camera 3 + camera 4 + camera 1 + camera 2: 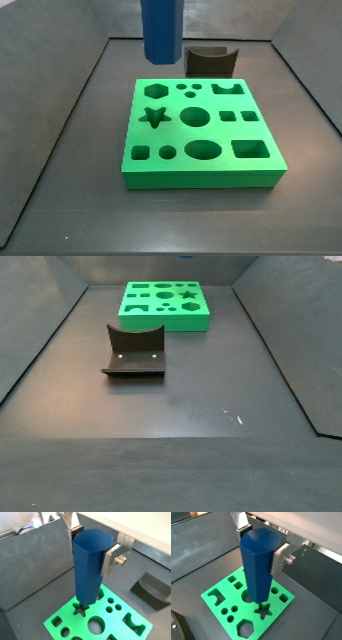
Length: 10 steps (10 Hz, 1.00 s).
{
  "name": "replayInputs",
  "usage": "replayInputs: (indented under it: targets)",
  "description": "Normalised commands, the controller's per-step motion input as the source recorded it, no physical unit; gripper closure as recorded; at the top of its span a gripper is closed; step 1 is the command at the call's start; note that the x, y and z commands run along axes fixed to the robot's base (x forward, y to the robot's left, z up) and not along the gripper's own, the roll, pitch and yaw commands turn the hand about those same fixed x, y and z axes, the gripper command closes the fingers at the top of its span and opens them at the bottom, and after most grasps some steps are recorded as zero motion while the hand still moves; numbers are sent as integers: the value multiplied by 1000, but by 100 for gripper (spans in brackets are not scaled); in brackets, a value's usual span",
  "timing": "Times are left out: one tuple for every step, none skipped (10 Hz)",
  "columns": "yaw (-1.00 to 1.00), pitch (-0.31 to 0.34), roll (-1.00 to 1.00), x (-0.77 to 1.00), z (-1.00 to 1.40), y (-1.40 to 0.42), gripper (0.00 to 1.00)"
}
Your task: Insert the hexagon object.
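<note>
My gripper (92, 549) is shut on the hexagon object (87, 582), a long blue faceted rod. The silver fingers (111, 556) clamp its upper end and it hangs upright. It also shows in a wrist view (256, 577), with the gripper (260, 549) round its top. The green board (73, 619) with several shaped holes lies below. The rod's lower end hangs above the board, over the star hole (263, 610) in both wrist views. In a side view the rod (160, 30) hangs well above the board's (171, 135) far left part. The gripper is out of frame there.
A dark brown block with a curved notch (211, 60) stands behind the board and also shows in a side view (134, 353), apart from the board (201, 318). Grey walls enclose the dark floor.
</note>
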Motion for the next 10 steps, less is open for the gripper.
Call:
replayInputs:
  targets:
    - [-1000, 0, 4, 0, -251, 0, 100]
    - [-1000, 0, 0, 0, -317, 0, 100]
    - [-1000, 0, 0, -29, -423, 0, 100]
    - [-926, 0, 0, -120, -491, 86, 100]
    - [-600, -23, 0, -77, -557, 429, 100]
    - [-346, -11, 19, 89, -531, 677, 100]
    - [-97, -1, 19, 134, -471, 763, 100]
    - [-186, 0, 7, 37, -463, 697, 100]
    - [-411, -34, 0, 0, -434, 394, 100]
    - [-463, -80, -29, -20, -406, 143, 100]
